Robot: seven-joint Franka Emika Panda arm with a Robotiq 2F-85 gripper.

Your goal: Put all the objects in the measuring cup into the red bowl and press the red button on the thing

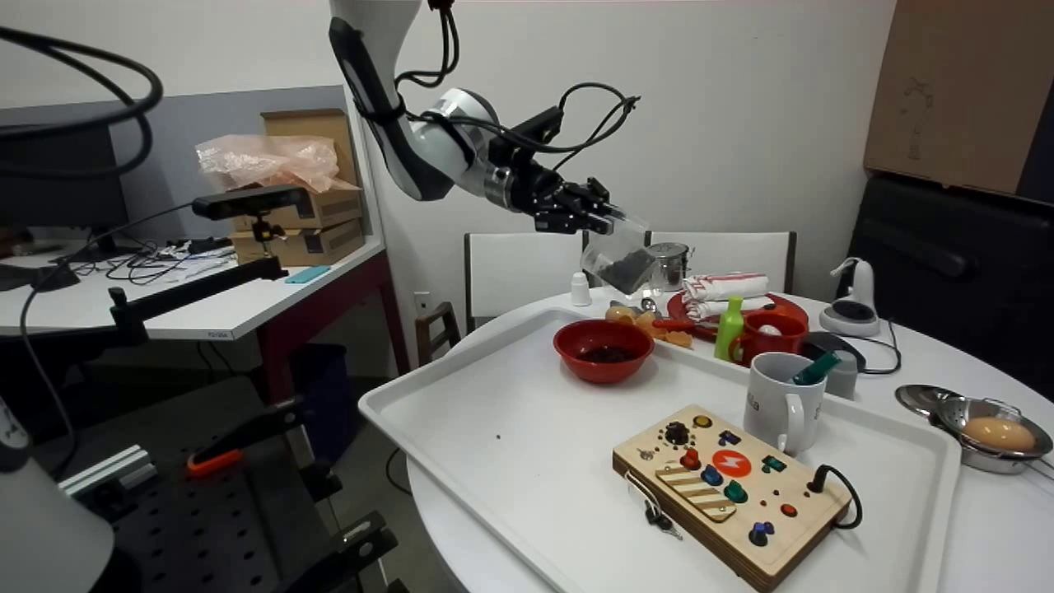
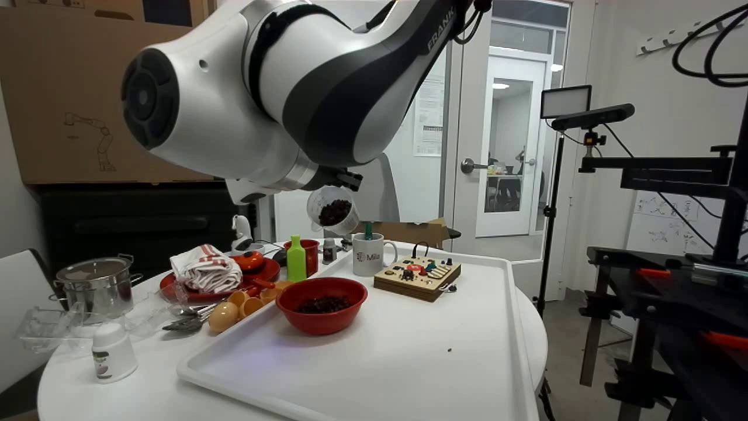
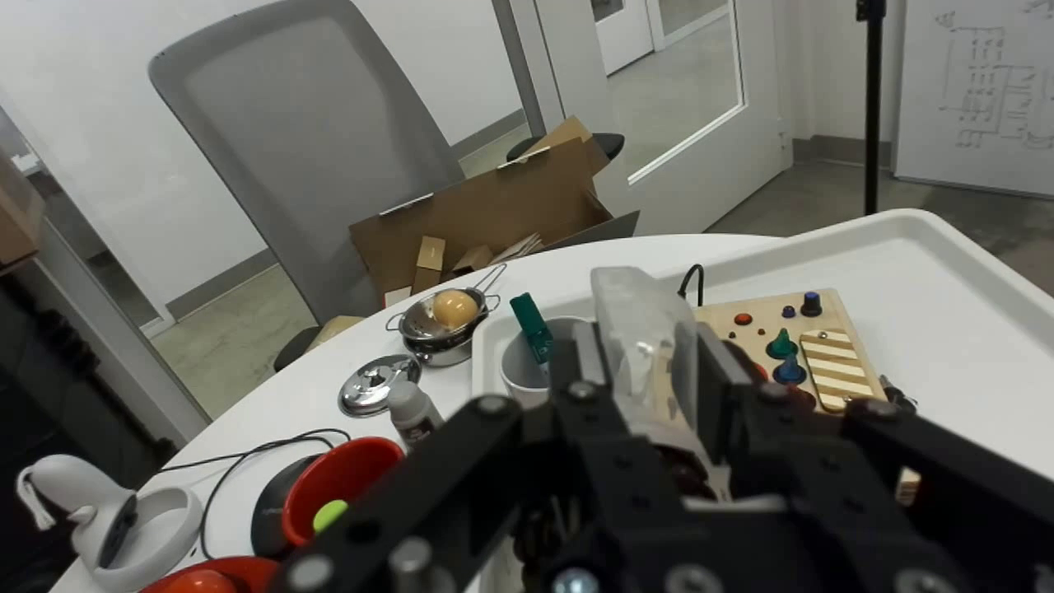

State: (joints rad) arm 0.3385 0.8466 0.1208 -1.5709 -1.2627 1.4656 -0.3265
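My gripper (image 1: 605,216) is shut on the handle of the translucent measuring cup (image 1: 613,243); the handle shows between the fingers in the wrist view (image 3: 638,321). The cup is tilted in the air above and behind the red bowl (image 1: 601,375). Dark pieces (image 2: 335,213) lie inside the cup. More dark pieces (image 2: 323,304) lie in the red bowl, which also shows in an exterior view (image 2: 320,325). The light-wood board (image 1: 659,445) with coloured knobs lies on the tray. A small red button (image 1: 789,510) is near its cable end.
A white mug (image 1: 774,403) with a green item stands behind the board on the white tray (image 1: 461,494). A dark speck (image 1: 498,436) lies on the tray. Behind the tray are a green bottle (image 1: 729,328), a red mug (image 1: 774,333), eggshells, a steel pot (image 2: 96,283) and a towel (image 2: 204,269).
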